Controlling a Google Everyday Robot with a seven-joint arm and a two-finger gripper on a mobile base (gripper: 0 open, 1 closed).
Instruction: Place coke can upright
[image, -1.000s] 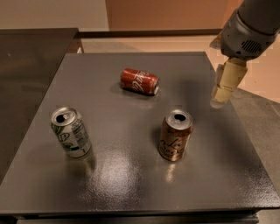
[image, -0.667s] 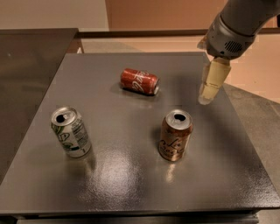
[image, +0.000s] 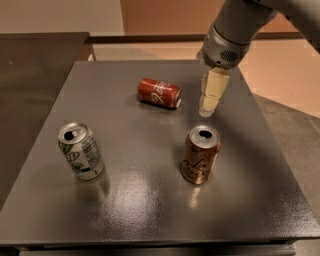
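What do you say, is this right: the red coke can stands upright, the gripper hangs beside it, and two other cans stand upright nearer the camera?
Not quite: the camera view shows the coke can lying on its side. The gripper does hang beside it, and the white-and-green can and the brown can stand upright nearer the camera.

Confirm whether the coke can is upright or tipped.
Tipped: the coke can lies on its side on the table, lettering sideways. The end effector hangs just to its right, apart from it.
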